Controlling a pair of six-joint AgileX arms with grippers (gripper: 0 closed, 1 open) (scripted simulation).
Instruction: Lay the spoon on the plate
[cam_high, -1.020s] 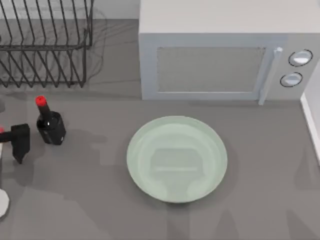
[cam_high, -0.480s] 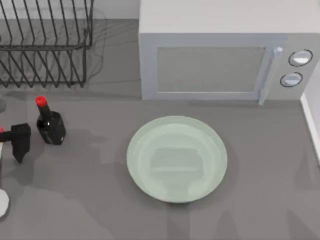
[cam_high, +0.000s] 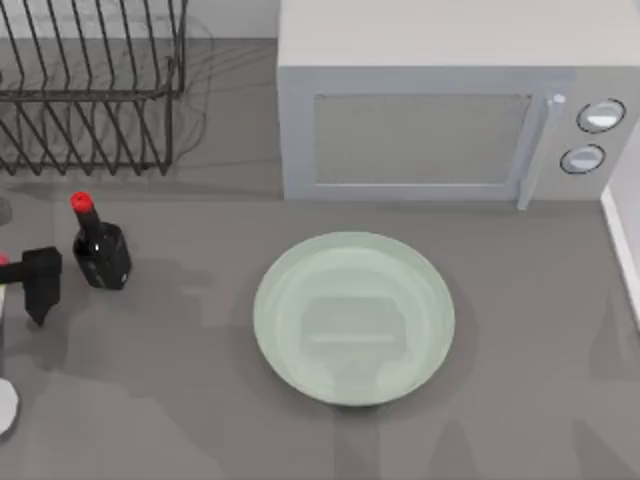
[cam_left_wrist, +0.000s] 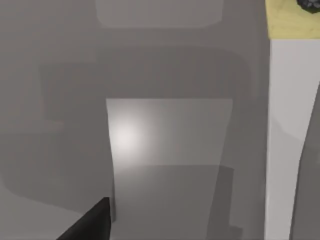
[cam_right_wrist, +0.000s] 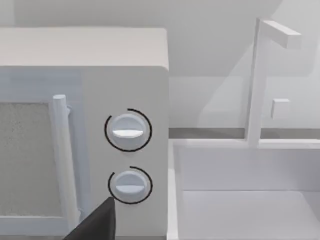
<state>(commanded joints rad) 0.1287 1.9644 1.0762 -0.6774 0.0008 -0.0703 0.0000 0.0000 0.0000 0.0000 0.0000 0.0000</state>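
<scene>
Grey table (cam_high: 520, 330); round mint-green glossy plate (cam_high: 300, 300), shallow rim.

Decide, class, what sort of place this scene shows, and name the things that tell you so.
Most likely a kitchen counter: a microwave stands at the back, a wire dish rack beside it, and a plate and dark bottle sit on the grey surface.

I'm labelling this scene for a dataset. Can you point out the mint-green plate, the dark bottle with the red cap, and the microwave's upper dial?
Round pale mint-green glossy plate (cam_high: 354, 318): top view, centre.
Dark bottle with red cap (cam_high: 101, 256): top view, body.
Microwave's upper dial (cam_right_wrist: 128, 130): right wrist view, knob face.
</scene>
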